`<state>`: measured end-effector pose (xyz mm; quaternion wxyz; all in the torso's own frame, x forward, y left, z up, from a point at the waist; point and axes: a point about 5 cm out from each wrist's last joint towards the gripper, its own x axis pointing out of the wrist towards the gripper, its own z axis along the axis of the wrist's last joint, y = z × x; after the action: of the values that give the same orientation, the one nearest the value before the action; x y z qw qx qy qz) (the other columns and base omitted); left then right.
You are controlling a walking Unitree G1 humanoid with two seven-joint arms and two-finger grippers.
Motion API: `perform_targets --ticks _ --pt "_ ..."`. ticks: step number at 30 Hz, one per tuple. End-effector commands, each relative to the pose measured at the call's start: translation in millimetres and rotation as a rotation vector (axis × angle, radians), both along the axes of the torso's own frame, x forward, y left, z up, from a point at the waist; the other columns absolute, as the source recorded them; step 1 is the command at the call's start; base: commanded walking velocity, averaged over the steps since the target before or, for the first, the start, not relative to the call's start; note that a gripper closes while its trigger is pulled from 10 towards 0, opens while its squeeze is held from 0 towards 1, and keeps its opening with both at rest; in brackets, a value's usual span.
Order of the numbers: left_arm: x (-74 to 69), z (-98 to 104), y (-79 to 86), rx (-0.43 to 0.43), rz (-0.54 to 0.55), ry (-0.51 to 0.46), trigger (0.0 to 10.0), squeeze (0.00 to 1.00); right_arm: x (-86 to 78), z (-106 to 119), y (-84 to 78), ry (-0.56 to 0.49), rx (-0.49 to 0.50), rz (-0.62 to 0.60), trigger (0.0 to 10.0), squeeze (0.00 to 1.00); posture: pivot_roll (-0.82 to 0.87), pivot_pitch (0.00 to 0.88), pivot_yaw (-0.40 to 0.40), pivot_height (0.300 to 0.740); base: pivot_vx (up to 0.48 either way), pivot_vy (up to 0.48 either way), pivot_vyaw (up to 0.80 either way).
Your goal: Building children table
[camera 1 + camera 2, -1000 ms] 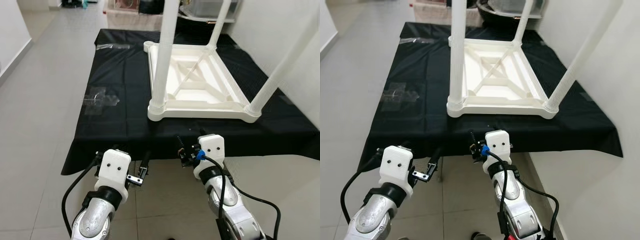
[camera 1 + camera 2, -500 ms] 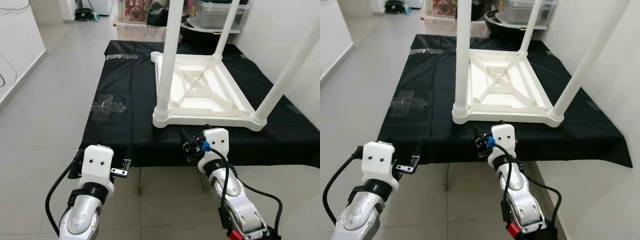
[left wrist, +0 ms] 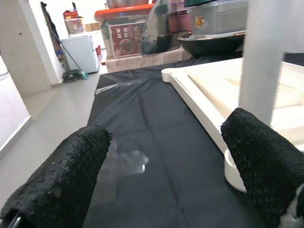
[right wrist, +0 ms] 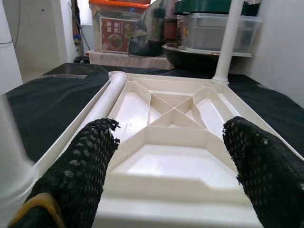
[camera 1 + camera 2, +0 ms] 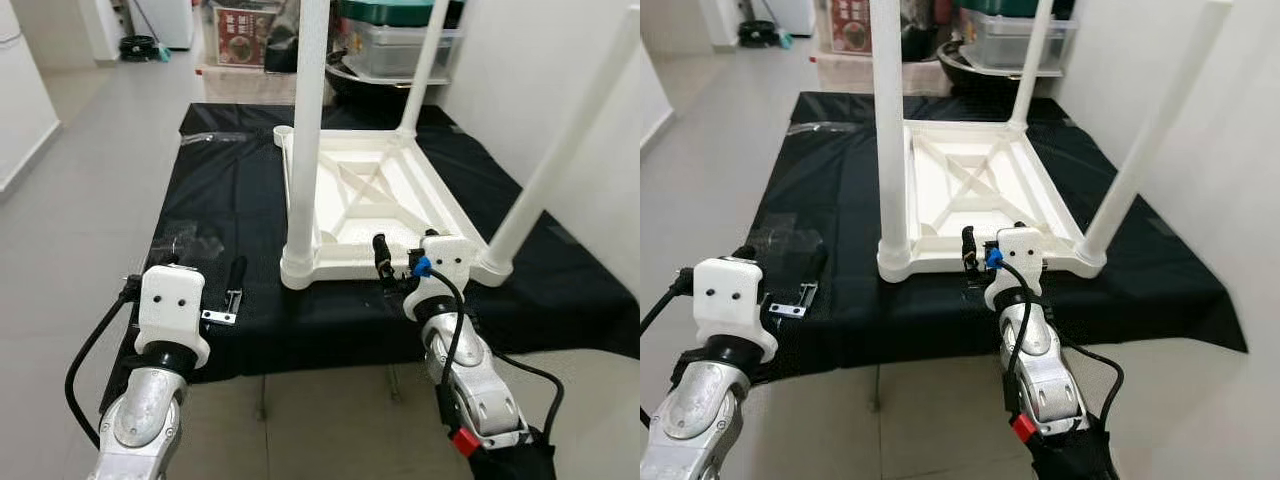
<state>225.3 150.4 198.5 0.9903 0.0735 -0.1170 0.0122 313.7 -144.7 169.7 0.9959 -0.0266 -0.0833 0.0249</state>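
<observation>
Table point(image 5: 375, 205) upside down, right end effector point(image 5: 392, 268) at near edge

A: State the colour of the table point(image 5: 380, 200) at frame centre.

B: White throughout, including its 3 fitted legs point(image 5: 305, 120). It lies on a plain black cloth point(image 5: 210, 200).

A: Gripper colours?

B: Left gripper point(image 5: 236, 272), lower left: white housing, black fingers point(image 3: 57, 185) with a knurled mesh texture. Right gripper point(image 5: 381, 258), lower centre: white housing, black fingers point(image 4: 85, 166), 1 blue connector point(image 5: 421, 267).

A: Background, upper frame?

B: Light grey tiled floor point(image 5: 80, 160), a red-labelled box point(image 5: 235, 35), a dark green lid point(image 5: 400, 10).
</observation>
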Motion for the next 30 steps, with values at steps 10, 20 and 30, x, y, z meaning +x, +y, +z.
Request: perform_targets --ticks 10,20,30 --pt "1.2 11 -0.9 -0.010 0.018 -0.035 10.0 0.00 7.0 2 -0.7 -0.015 0.005 -0.011 10.0 0.00 0.11 0.055 -0.078 0.740 0.290 0.000 0.00" --pt "0.9 14 -4.6 -0.031 0.013 -0.049 10.0 0.00 10.2 1 -3.8 -0.007 0.003 -0.026 10.0 0.00 0.11 0.059 -0.081 0.740 0.000 0.000 0.00" --pt "-1.2 8 -4.7 -0.033 0.012 -0.011 10.0 0.00 12.8 8 -11.1 -0.020 0.024 -0.063 10.0 0.00 0.10 0.076 -0.075 0.740 0.000 0.000 0.00"
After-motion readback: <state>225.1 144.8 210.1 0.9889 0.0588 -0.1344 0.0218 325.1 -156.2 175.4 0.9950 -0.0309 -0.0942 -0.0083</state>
